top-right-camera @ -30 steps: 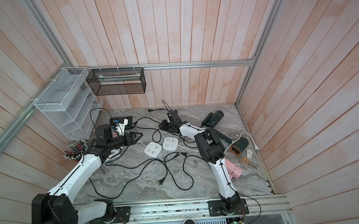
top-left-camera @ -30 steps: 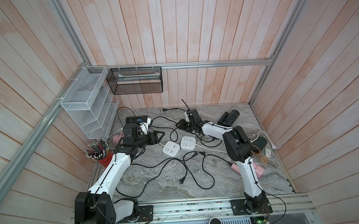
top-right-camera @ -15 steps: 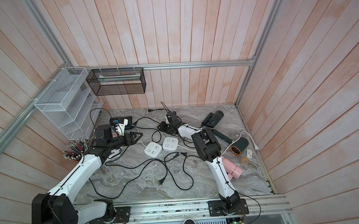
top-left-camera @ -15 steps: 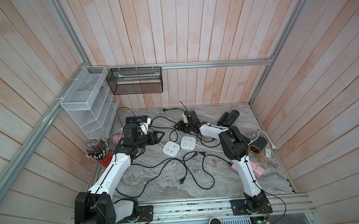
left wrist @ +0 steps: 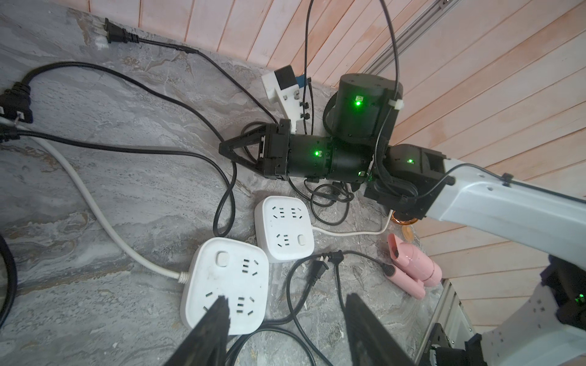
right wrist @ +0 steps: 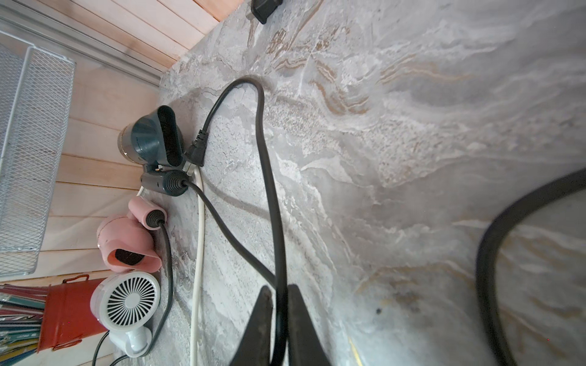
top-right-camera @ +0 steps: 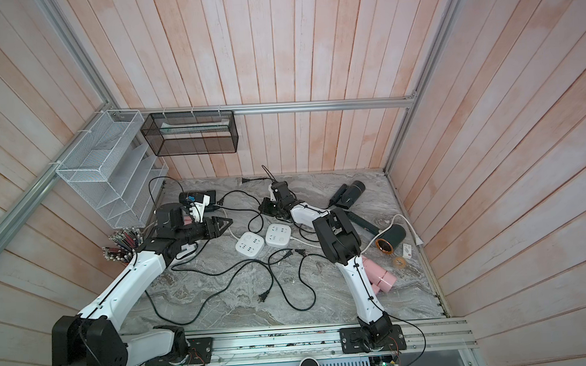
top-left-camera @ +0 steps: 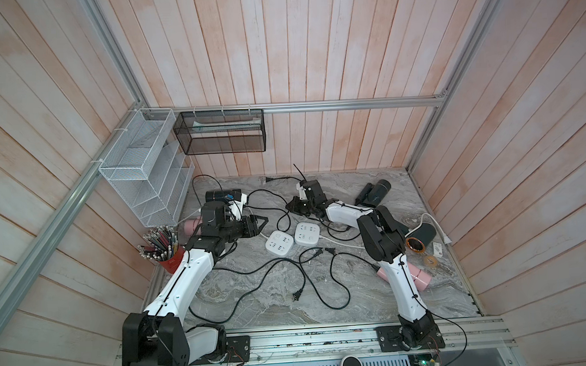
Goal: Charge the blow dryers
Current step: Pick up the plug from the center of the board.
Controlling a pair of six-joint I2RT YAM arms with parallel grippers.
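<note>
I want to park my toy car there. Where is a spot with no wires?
Bare marble lies along the front rail, below the looped black cords, and at the back between the right gripper and the dark dryer. Around the two white power strips it is crowded with cords and plugs.

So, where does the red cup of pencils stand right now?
In a top view the red cup stands at the left edge of the table, near the white wire rack, close beside the left arm; a pink blow dryer lies behind it.

Lab test booth (plank walls (top-left-camera: 279, 55), aluminium frame (top-left-camera: 349, 104)).
</note>
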